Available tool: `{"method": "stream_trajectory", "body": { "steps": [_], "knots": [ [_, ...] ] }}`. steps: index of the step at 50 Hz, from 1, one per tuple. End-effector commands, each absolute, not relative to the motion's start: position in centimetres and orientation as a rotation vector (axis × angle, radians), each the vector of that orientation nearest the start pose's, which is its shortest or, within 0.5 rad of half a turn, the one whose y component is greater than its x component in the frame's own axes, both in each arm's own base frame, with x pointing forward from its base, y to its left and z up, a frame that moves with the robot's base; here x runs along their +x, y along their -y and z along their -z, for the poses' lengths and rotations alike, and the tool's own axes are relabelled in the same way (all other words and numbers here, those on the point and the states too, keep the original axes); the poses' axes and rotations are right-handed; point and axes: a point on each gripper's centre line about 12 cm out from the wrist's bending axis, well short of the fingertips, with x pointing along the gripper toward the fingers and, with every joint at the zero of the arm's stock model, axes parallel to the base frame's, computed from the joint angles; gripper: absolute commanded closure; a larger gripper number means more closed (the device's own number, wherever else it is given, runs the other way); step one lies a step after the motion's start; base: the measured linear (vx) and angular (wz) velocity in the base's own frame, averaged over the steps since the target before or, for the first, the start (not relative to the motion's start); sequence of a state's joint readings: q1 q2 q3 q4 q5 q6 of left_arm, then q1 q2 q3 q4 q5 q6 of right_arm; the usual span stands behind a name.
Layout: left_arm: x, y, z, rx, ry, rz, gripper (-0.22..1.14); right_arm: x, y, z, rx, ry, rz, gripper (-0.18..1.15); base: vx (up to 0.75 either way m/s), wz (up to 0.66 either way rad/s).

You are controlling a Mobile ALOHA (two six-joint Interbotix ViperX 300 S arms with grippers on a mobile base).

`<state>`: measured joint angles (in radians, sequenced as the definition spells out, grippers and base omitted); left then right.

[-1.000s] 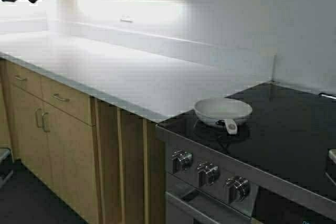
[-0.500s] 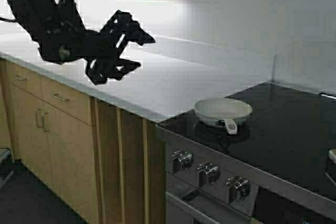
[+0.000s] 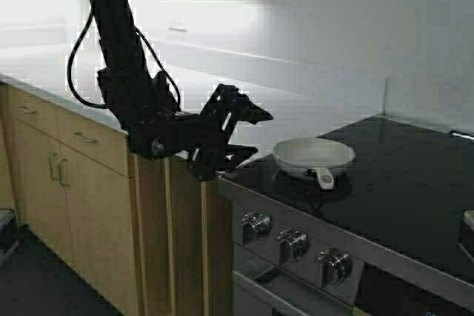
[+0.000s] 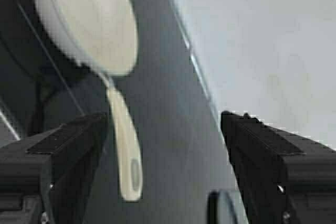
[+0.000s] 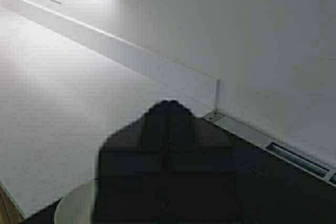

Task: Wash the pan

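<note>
White surface: the long pale kitchen surface runs along the wall above the wooden cabinets.
Stove: the black glass cooktop adjoins the surface; three metal knobs line its front.
Left arm: the black left gripper hangs over the surface's front edge, just beside the stove, jaws spread wide and holding nothing.
Right arm: the right gripper shows only in its wrist view, raised above the cooktop; I cannot tell how its jaws stand.
Pan: the small round cream-white pan sits empty on the near-left burner.
Key relation: the pan lies to the left gripper's right. Its stubby handle points toward the stove front, so the left arm looks better placed to take it.
</note>
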<state>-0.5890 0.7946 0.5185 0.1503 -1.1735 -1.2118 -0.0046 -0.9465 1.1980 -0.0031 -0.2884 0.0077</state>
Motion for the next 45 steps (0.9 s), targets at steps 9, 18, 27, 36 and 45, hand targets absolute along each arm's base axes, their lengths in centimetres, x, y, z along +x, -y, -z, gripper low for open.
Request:
{"method": "stream_trajectory", "body": {
  "steps": [9,18,27,36,45],
  "knots": [
    [38.2,29.2,2.3,-1.123,-0.563,0.58,-0.06,20.2,0.1,-28.2,0.006,0.038,0.004,0.91,0.0,0.0],
    [39.2,29.9,3.6,-1.164,-0.596,0.554,-0.06,20.2,0.1,-28.2,0.005,0.038,0.004,0.91,0.0,0.0],
    [40.0,30.7,4.7,-1.209,-0.609,0.552,-0.06,20.2,0.1,-28.2,0.006,0.038,0.004,0.91,0.0,0.0],
    [40.6,31.8,5.8,-1.253,-0.629,0.55,-0.06,20.3,0.1,-28.0,0.005,0.031,0.004,0.91,0.0,0.0],
    [40.7,33.6,6.1,-1.242,-0.652,0.564,-0.06,20.4,0.1,-28.0,0.006,0.026,0.004,0.91,0.0,0.0]
  ]
}}
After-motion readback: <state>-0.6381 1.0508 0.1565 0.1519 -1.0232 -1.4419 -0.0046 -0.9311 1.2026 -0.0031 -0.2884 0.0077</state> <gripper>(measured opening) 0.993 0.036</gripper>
